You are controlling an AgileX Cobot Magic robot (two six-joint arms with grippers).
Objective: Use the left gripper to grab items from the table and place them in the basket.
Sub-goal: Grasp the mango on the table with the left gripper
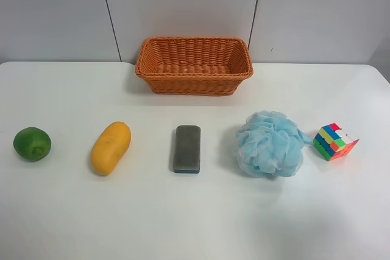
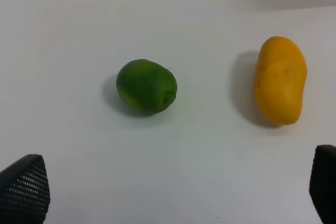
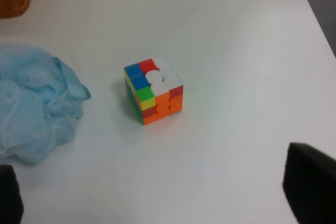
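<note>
Looking at the left gripper point(image 2: 173, 195) first, we see it spread wide with nothing in it, hanging above the green fruit point(image 2: 146, 86), with the yellow fruit point(image 2: 280, 80) off to one side. So we reckon nothing's done yet: the basket point(image 1: 194, 83) at the back of the table point(image 1: 195, 223) looks bare inside. All five items sit in a row in front of it, apart from each other: both fruits, grey block point(image 1: 186, 148), blue pouf point(image 1: 268, 144), puzzle cube point(image 1: 334, 141). The right gripper point(image 3: 160, 192) is spread wide too, over the cube. Five grabs left, far as we can tell.
</note>
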